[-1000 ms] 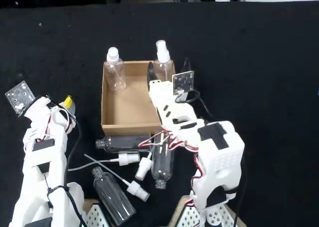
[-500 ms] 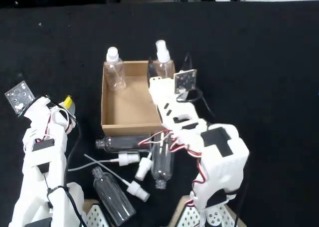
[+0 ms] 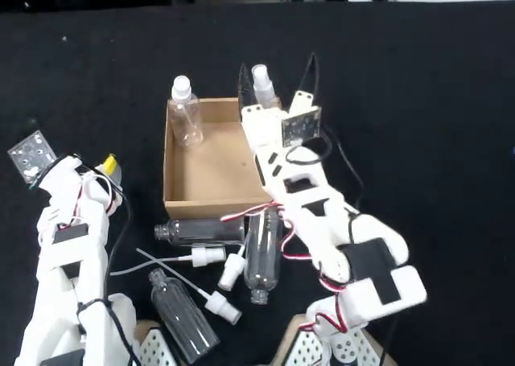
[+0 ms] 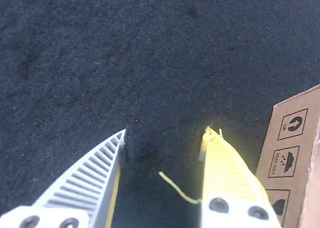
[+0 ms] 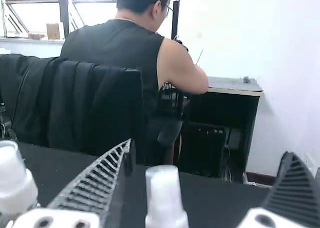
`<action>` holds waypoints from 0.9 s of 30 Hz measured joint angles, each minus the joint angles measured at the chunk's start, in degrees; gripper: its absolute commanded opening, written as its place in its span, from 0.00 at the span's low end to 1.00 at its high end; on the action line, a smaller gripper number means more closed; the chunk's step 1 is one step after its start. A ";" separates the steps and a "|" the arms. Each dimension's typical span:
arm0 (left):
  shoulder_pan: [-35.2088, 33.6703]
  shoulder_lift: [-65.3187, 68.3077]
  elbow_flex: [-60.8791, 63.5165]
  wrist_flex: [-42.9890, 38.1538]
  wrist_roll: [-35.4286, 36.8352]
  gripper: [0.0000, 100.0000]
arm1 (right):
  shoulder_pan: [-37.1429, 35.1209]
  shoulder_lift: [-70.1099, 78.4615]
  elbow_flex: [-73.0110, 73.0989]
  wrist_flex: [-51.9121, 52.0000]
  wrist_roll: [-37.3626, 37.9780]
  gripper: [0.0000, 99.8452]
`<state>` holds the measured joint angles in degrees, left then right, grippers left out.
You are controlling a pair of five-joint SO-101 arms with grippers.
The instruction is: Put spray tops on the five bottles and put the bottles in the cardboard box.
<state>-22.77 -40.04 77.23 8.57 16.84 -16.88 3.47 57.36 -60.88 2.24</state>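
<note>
The cardboard box (image 3: 177,199) lies open at mid-table. A capped bottle (image 3: 184,111) stands in its far left corner. A second capped bottle's spray top (image 3: 261,77) rises at the far right corner, its body hidden behind my right gripper (image 3: 277,67). That gripper is open, and the spray top (image 5: 162,195) sits between its fingers without touching them. Three uncapped bottles (image 3: 201,231) (image 3: 261,257) (image 3: 181,306) lie in front of the box among loose spray tops (image 3: 207,257) (image 3: 219,306). My left gripper (image 4: 165,133) is open over bare cloth, left of the box (image 4: 295,153).
Black cloth covers the table (image 3: 418,125). Red and white wires (image 3: 249,221) from the right arm hang over the box's near right corner. The arm bases (image 3: 322,346) stand at the front edge. Open cloth lies to the right and beyond the box.
My right gripper has risen and now stands around the far right bottle's spray top. The left arm has not moved.
</note>
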 measured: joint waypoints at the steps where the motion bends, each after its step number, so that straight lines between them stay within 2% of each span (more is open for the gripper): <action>1: 0.00 0.00 0.00 0.00 0.00 0.22 | 0.00 -1.58 -0.53 2.11 0.26 0.39; 8: 0.00 0.00 0.00 0.00 0.00 0.22 | 0.09 -14.86 -5.10 18.29 -1.93 0.39; 12: -0.09 0.00 0.00 0.00 0.00 0.22 | 4.92 -23.38 -5.36 31.12 -6.15 0.39; 14: -0.09 0.00 0.00 0.00 0.00 0.22 | 8.53 -27.16 -5.36 39.38 -8.70 0.33; 19: -0.09 0.00 0.00 0.00 -2.73 0.22 | 19.52 -35.69 -5.36 65.14 -16.53 0.01; 23: -0.09 0.00 0.00 0.00 -3.16 0.22 | 22.86 -39.03 -5.36 83.25 -17.49 0.02; 27: -0.09 0.00 0.00 0.00 -3.60 0.22 | 18.99 -39.21 -5.36 90.73 -11.43 0.01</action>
<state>-22.86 -40.04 77.23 8.57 13.23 2.11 -35.74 52.00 29.85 -9.19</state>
